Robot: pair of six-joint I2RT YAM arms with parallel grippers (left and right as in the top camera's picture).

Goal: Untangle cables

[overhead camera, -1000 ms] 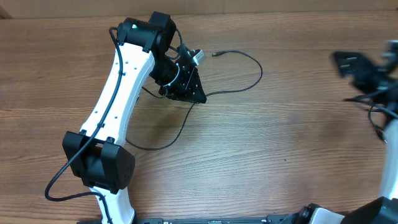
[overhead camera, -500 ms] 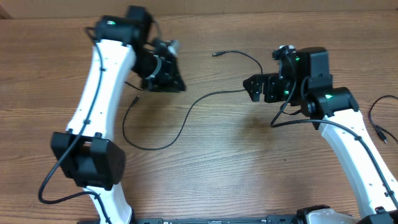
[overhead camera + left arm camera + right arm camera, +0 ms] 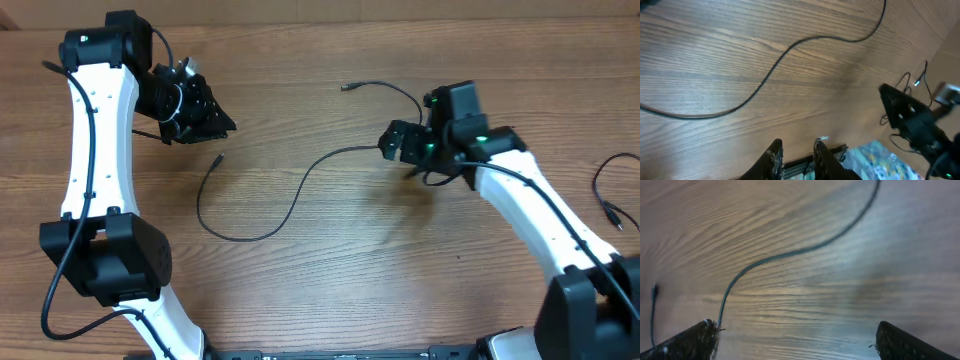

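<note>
1. Long cable (image 3: 298,197) lies loose on the table (image 3: 330,290) in an open S. One plug (image 3: 346,88) sits at the far side. The cord hooks round past the right arm, runs back across the middle, sags toward the near side, then rises to its other end (image 3: 218,158) just below the left arm. No crossing visible anywhere along it.
2. Second cable (image 3: 597,185) is at the right edge, only partly in frame and well apart from the long one.
3. Right gripper (image 3: 393,143): fingers spread wide, nothing between them. It hangs over the spot where the hook turns back into the middle run. In the wrist view the cord passes off-centre, close by the finger at the lower left of the picture.
4. Left gripper (image 3: 797,147): fingers a narrow gap apart, nothing seen in the gap. It hangs clear of the table, near the cord's loose end but not touching it.
5. Reading: the right arm looks set to take the cord at the hook. The knot work seems largely done, and laying the cord out is what remains.
6. To do it well:
   - Shift so the cord runs midway between the fingers before coming down.
   - Close on bare cord, not a plug.
   - Draw slowly, so the hook opens rather than flips over the middle run.
   - Keep the pull short of the right-edge cable, or the two may cross.
   - The thin cord may slip from a loose grip.
</note>
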